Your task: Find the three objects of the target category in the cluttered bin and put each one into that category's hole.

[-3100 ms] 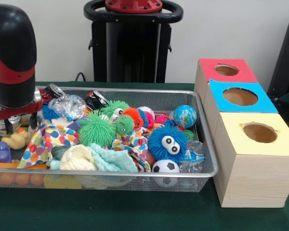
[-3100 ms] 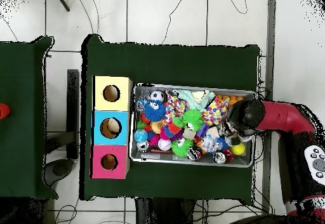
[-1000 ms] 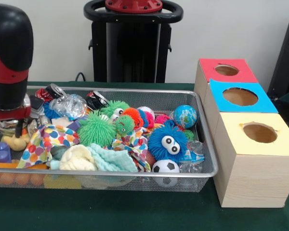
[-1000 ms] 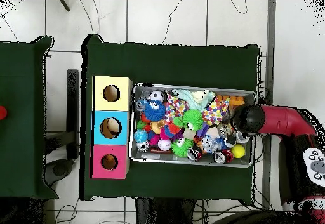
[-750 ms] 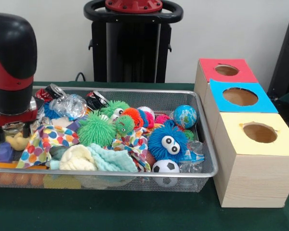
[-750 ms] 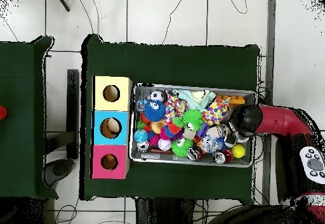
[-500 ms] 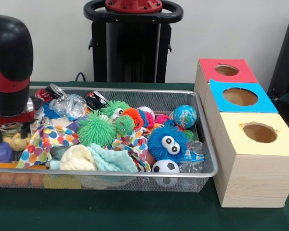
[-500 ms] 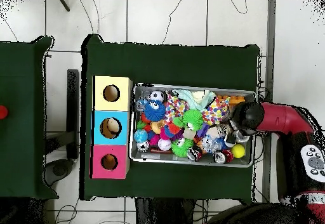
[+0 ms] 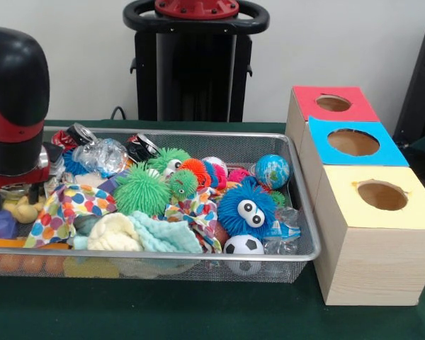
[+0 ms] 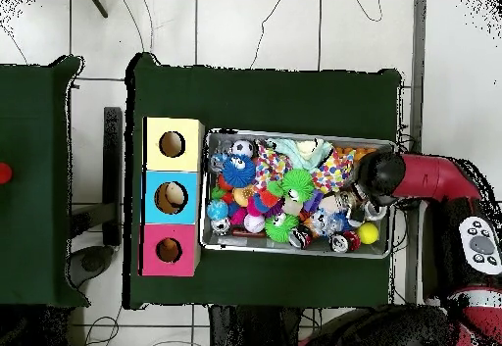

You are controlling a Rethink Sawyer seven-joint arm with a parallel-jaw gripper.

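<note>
Toys fill a shallow wire-mesh bin (image 9: pixel 198 145) that stands on the dark green cloth surface (image 9: pixel 198 312). Spiky rubber puffer balls dominate: a green one (image 9: pixel 142 191) near the middle, a blue fuzzy one with googly eyes (image 9: pixel 246 207) toward the boxes, an orange one (image 9: pixel 195 168) behind them. A small glossy soccer ball (image 9: pixel 243 245) sits against the near mesh wall, and a globe-printed ball (image 9: pixel 272 171) lies near the far corner. Soft things lie among them: a polka-dot cloth (image 9: pixel 71 207), a pale yellow knit piece (image 9: pixel 113 232) and a mint terry cloth (image 9: pixel 166 234). A yellow rubber duck (image 9: pixel 20 209) rests at the bin's end, right under the end effector (image 9: pixel 18 190), which hangs low over that corner below the arm's rounded red and black housing; whether it is spread or closed I cannot tell, and nothing is visibly held. Just beside the bin's other end stand three pale wooden boxes with round holes, topped red (image 9: pixel 333 103), blue (image 9: pixel 353 142) and yellow (image 9: pixel 381 195).
</note>
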